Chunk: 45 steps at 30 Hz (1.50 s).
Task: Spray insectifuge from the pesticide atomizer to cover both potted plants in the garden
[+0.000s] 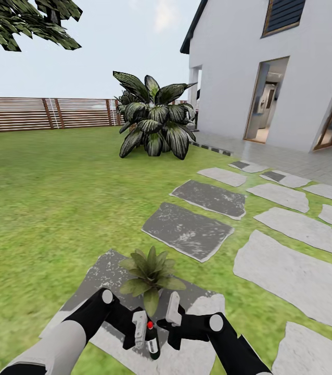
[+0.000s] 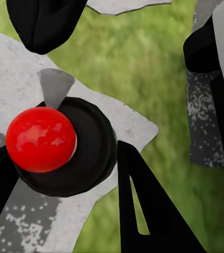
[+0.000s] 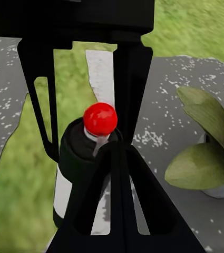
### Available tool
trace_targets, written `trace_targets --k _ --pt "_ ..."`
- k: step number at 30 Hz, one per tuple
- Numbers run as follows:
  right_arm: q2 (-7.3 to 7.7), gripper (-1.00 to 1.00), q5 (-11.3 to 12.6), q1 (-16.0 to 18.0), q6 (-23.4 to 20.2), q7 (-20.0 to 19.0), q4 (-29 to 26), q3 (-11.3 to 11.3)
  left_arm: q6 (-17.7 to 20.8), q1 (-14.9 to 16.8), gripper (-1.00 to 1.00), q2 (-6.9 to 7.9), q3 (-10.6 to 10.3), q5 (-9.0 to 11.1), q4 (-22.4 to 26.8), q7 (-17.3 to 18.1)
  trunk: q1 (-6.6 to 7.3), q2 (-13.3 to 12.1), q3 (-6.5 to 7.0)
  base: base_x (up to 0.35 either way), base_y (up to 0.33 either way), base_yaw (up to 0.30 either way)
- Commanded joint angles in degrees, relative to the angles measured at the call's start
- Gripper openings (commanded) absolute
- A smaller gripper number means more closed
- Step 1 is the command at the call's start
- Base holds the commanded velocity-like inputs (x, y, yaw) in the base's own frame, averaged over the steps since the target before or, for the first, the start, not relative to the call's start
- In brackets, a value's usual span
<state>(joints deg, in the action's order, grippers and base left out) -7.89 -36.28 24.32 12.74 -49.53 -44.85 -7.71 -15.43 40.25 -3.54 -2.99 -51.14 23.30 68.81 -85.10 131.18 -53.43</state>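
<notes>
A potted plant (image 1: 150, 276) on a stone slab (image 1: 109, 273) hides its own pot under its leaves in the head view; the right wrist view cuts plant (image 3: 206, 153) and pot off at the picture's edge. The spray bottle (image 1: 152, 341) shows its dark body and white label below its red-tipped top (body between the two grippers). Both forearms leave the frame.

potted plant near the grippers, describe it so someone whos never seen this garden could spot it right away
Start from the white house and follow the grey stepping slabs across the lawn toward the robot. On the nearest slab, just beyond the two grippers, sits the potted plant. It is a low rosette of pointed green leaves, far smaller than the big dark-leaved bush by the fence.
</notes>
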Motion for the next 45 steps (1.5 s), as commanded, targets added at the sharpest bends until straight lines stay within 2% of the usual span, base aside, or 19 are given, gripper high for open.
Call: trace_targets --k 1,23,24,26,30,38,39,45 --pt "-0.02 -1.00 -0.5 0.0 0.4 -0.1 -0.1 0.1 -0.3 0.0 -1.00 -0.03 0.0 -0.3 0.1 0.1 0.01 0.0 -0.05 0.000 0.000 0.000" --pt "-0.03 -1.00 -0.5 0.0 0.4 -0.1 -0.2 0.1 -0.3 0.1 -1.00 -0.68 0.2 -0.2 0.2 0.1 0.01 0.0 -0.05 0.000 0.000 0.000" --pt "-0.02 -1.00 -0.5 0.0 0.4 -0.1 -0.2 0.1 -0.3 -0.3 -1.00 2.74 0.1 -0.2 0.1 0.1 0.01 0.0 -0.05 0.000 0.000 0.000" --pt "-0.02 -1.00 -0.5 0.0 0.4 -0.1 -0.2 0.1 -0.3 -0.5 -1.00 4.63 0.1 -0.2 0.0 0.1 0.01 0.0 -0.05 0.000 0.000 0.000" --pt "0.00 -1.00 -0.5 0.0 0.4 -0.1 0.0 0.1 -0.4 -0.8 -1.00 7.06 0.2 -0.2 0.0 0.0 0.01 0.0 -0.05 0.000 0.000 0.000" --pt "0.09 -1.00 -0.5 0.0 0.4 -0.1 0.0 0.1 -1.9 -0.8 -1.00 9.84 0.3 -0.3 -0.7 -0.3 0.01 0.0 -0.05 0.000 0.000 0.000" --pt "6.31 1.00 -0.4 -0.1 0.8 22.5 12.2 0.3 -2.1 -1.0 -1.00 14.30 0.7 -0.1 -2.6 -7.9 0.01 0.0 -0.05 0.000 0.000 0.000" --pt "6.25 1.00 -0.4 -0.1 0.8 22.4 11.9 0.3 -2.1 -1.0 -1.00 14.26 0.8 -0.1 -2.6 -7.9 0.01 0.0 -0.05 0.000 0.000 0.000"
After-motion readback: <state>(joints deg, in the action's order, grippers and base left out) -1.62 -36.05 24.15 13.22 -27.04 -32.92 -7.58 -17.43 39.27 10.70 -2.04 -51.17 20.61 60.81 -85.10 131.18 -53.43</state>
